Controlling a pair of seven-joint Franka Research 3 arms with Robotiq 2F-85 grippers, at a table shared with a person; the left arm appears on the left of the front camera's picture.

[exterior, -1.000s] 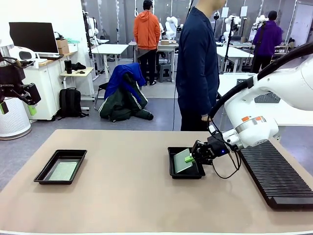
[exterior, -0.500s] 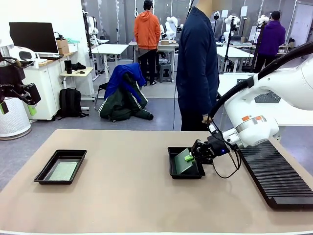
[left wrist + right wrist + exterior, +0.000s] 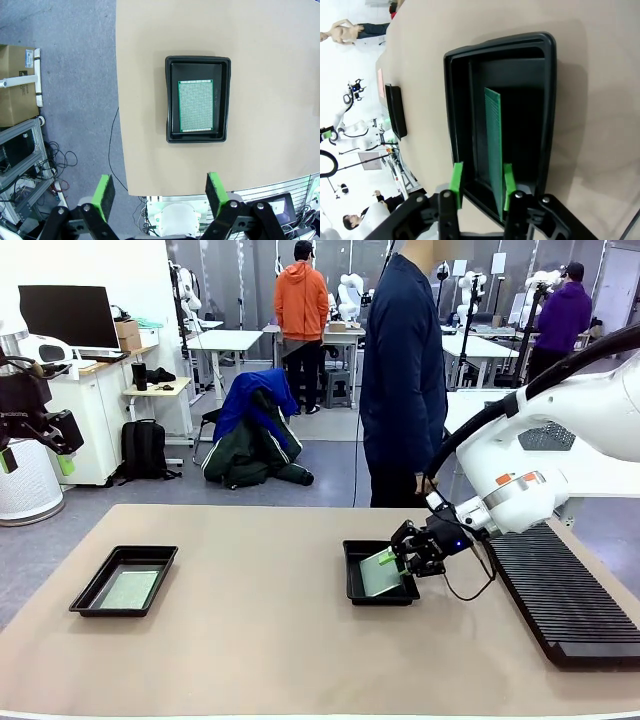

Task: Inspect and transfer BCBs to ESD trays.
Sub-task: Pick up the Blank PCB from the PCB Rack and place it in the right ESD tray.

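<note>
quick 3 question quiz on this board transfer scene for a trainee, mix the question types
1. True or false: the left ESD tray already holds a BCB lying flat.
2. Multiple choice: the right pincer is A) open above the ribbed rack, B) letting go of a board tilted in the right ESD tray, C) resting on the bare table.
3. Fill in: the left pincer, raised clear of the table, has its jaws ____.

Key: 1 true; 2 B; 3 open.
</note>
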